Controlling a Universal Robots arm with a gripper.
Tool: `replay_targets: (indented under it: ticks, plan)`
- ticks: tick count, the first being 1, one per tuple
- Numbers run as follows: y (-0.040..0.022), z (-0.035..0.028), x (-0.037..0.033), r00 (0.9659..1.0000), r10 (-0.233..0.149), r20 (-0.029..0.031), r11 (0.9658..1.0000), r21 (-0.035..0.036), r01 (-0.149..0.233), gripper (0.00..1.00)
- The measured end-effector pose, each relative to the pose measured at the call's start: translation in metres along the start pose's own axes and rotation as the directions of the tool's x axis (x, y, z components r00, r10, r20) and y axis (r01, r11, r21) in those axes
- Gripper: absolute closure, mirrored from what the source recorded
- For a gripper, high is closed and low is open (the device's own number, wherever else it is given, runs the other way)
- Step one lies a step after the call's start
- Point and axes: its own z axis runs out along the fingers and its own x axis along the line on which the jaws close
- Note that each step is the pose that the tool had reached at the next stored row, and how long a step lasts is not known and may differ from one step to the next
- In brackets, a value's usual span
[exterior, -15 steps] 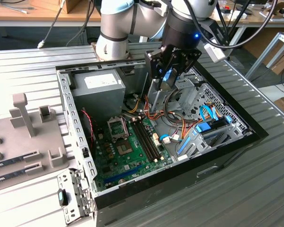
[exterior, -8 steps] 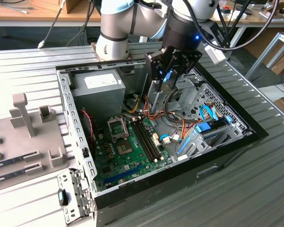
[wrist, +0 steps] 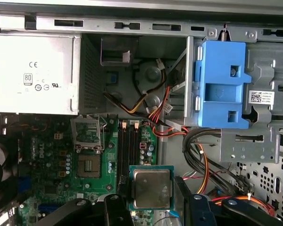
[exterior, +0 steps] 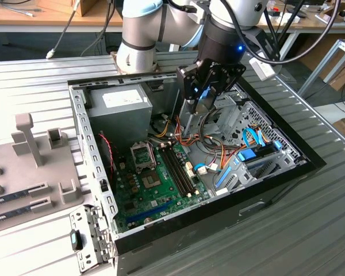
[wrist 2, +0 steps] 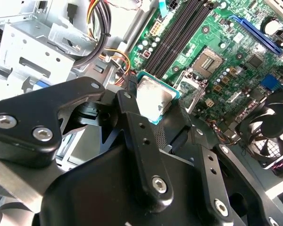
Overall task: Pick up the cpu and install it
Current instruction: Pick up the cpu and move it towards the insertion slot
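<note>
Black fingers (wrist 2: 132, 122) of the end effector (wrist 2: 155, 113) sat closest to the lens in both wrist views. They were closed on the cpu (wrist 2: 152, 94) by two opposite edges. We saw its silvery lid facing the cameras and its thin green rim showing between the fingers. The chip hung in the air inside the case (exterior: 287, 172), touching nothing but the fingers.

Below it lay the green motherboard (wrist: 61, 155). The dark memory slots (wrist: 127, 150) ran just beside the spot under the chip. The socket (wrist: 88, 165), its metal frame lifted open, lay beyond the slots and stood bare. In the exterior view the socket (exterior: 150, 180) lay at about seven o'clock from the end effector (exterior: 202, 100), apart from it. The grey power supply (exterior: 118, 106) stood farther back, at about nine o'clock from the end effector, and the ribbed desk (exterior: 34, 75) spread around the case.

We judged the pickup done and the carry to the socket in hand, with the install not yet made. Any seating, as we read it, would call for the chip to be brought squarely over the socket. Its edges would have to line up with the frame, and it would have to be kept level, since the contacts looked delicate.
</note>
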Motion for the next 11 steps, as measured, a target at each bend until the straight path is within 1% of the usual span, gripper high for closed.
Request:
replay_targets:
  ticks: [11]
  plan:
    - [-0.0029, 0.0028, 0.0001, 1.0000, 0.000, -0.0001, 1.0000, 0.0001, 0.000, 0.53]
